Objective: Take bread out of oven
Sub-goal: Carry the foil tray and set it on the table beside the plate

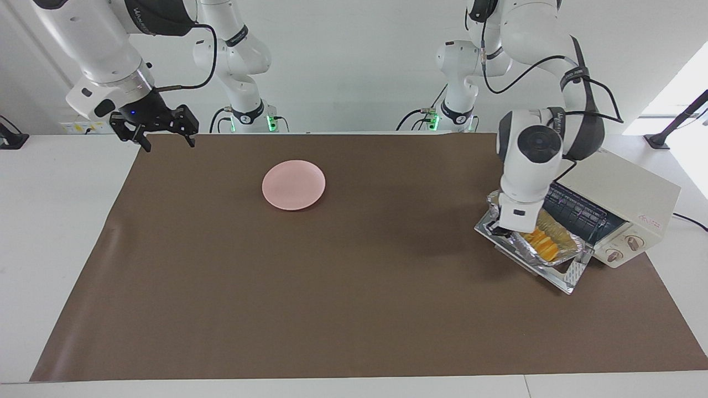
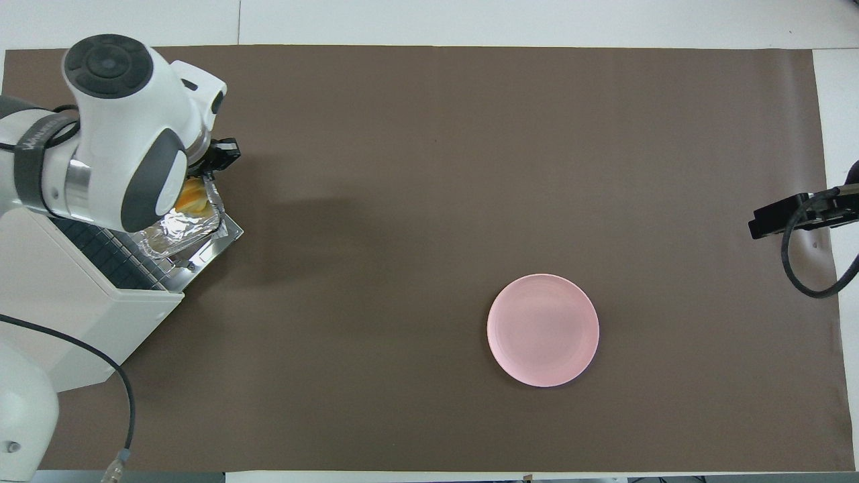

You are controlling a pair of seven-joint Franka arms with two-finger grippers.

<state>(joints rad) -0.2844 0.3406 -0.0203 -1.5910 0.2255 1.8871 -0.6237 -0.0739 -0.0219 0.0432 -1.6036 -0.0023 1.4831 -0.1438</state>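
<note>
The cream-white oven [image 1: 628, 199] stands at the left arm's end of the table with its glass drop door [image 1: 569, 275] lying open. A crinkled foil tray [image 1: 561, 250] sits out over the door with the golden bread [image 1: 541, 241] in it. My left gripper [image 1: 499, 228] is shut on the tray's rim at the end away from the oven. In the overhead view the left wrist covers most of the bread [image 2: 190, 196] and tray [image 2: 181, 228]; the oven [image 2: 80, 315] and left gripper [image 2: 218, 157] show. My right gripper [image 1: 167, 142] waits open and empty over the mat's edge at the right arm's end.
A pink plate [image 1: 293, 185] lies empty on the brown mat [image 1: 332, 287], toward the right arm's end and nearer to the robots than the mat's middle; it also shows in the overhead view [image 2: 542, 330]. The oven's wire rack [image 1: 575, 210] is bare.
</note>
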